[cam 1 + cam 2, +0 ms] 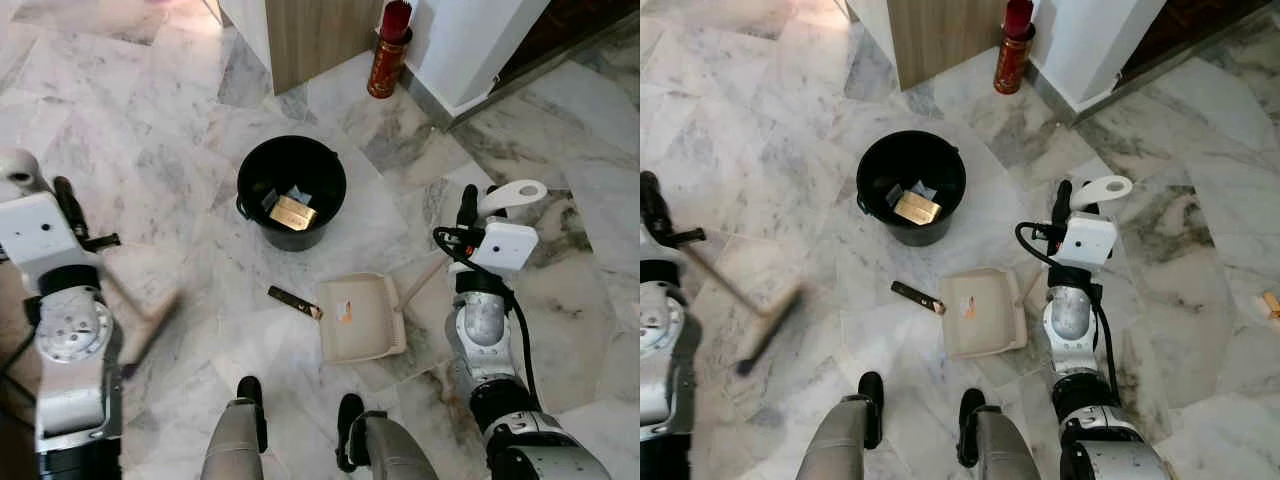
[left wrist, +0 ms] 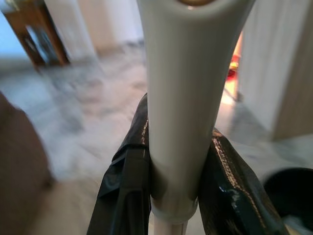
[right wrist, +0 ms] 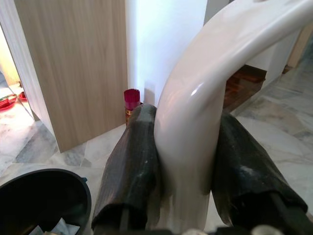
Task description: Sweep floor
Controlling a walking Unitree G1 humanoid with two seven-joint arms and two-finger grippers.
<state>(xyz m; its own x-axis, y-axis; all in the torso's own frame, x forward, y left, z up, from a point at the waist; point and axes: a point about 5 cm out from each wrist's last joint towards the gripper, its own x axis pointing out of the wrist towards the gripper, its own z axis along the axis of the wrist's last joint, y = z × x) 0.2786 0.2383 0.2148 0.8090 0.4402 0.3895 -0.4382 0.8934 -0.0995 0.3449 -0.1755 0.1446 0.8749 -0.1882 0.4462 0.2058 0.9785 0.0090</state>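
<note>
Down on the marble floor (image 1: pixel 150 130), the cream dustpan (image 1: pixel 358 318) lies flat just in front of the robot's feet, its long handle (image 1: pixel 425 280) rising toward the right claw (image 3: pixel 182 161), whose black fingers (image 3: pixel 128 166) are clamped on the handle's curved white top. A small dark scrap w/ a gold tip (image 1: pixel 294 301) lies just beside the pan's open edge. Left claw (image 2: pixel 173 181) is closed around the white broom handle (image 2: pixel 188 98); the broom head (image 1: pixel 768 330) is blurred, low on the floor at the robot's left. Beyond the pan sits a black bucket (image 1: pixel 291 190) w/ a gold packet and bits inside. Farther back, a red can (image 1: pixel 388 50) stands by a wood panel & white wall
</note>
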